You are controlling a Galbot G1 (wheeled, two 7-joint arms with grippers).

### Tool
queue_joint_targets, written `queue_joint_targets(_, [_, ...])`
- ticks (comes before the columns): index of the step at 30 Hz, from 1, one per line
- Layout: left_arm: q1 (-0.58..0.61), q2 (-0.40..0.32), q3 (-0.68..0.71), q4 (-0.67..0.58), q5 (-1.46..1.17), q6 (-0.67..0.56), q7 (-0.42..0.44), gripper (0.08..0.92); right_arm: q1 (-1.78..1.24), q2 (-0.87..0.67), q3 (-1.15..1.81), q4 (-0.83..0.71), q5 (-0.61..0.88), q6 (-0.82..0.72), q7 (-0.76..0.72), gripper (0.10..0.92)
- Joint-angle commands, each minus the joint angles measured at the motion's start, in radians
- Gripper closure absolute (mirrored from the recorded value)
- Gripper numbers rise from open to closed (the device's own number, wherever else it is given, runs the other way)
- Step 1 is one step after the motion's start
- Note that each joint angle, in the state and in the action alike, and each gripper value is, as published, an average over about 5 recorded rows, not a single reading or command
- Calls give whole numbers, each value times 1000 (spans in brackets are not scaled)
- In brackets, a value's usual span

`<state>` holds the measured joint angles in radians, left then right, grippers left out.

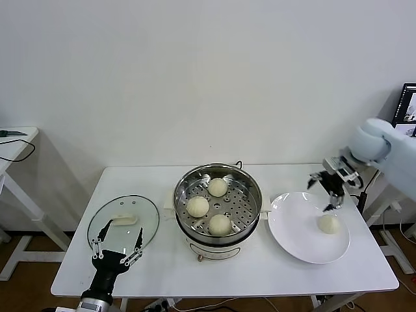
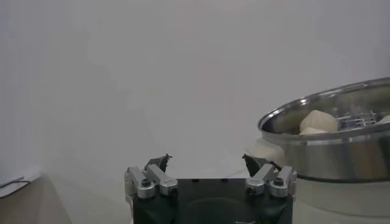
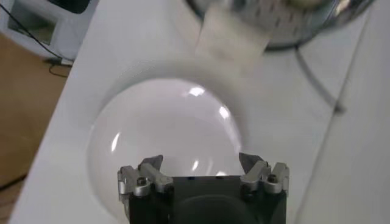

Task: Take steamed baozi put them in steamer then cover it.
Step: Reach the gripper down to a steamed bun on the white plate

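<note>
The steamer (image 1: 185, 194) stands mid-table on its white pot base, with three steamed baozi (image 1: 218, 187) on its perforated floor. A fourth baozi (image 1: 329, 223) lies on the white plate (image 1: 296, 224) to the right. My right gripper (image 1: 328, 188) hangs open high above and behind that baozi, holding nothing; the right wrist view shows its open gripper (image 3: 201, 161) over the bare plate (image 3: 164, 128). The cover (image 1: 146, 211), a glass lid with a white handle, lies flat at the left. My left gripper (image 1: 117, 250) is open and empty well above the lid; the left wrist view shows the gripper (image 2: 206, 163) and the steamer (image 2: 329, 149).
The white table (image 1: 279, 276) ends close in front of the lid and the plate. A dark cable runs behind the steamer. A second white table (image 1: 14, 144) stands far left, and a monitor (image 1: 408, 104) at the right edge.
</note>
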<state>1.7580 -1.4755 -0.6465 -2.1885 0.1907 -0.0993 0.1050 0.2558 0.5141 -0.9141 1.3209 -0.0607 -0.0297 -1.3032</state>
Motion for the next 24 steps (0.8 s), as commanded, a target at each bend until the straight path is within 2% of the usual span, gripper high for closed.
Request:
queue_joint_targets(1, [4,0,2,-2,2,0,-1,177,-295,-52,251,-90,-143,-76,-12,203])
queue_joint_targets(9, [2,-1,5,4,5,-1,-1,177,-382,29,373,-182,-241,-45,22,203])
queue_joint_targets(24, [-4,-6,1,16,8,-3,-2,177,-412,146,411,-284,-303,-19,65,203])
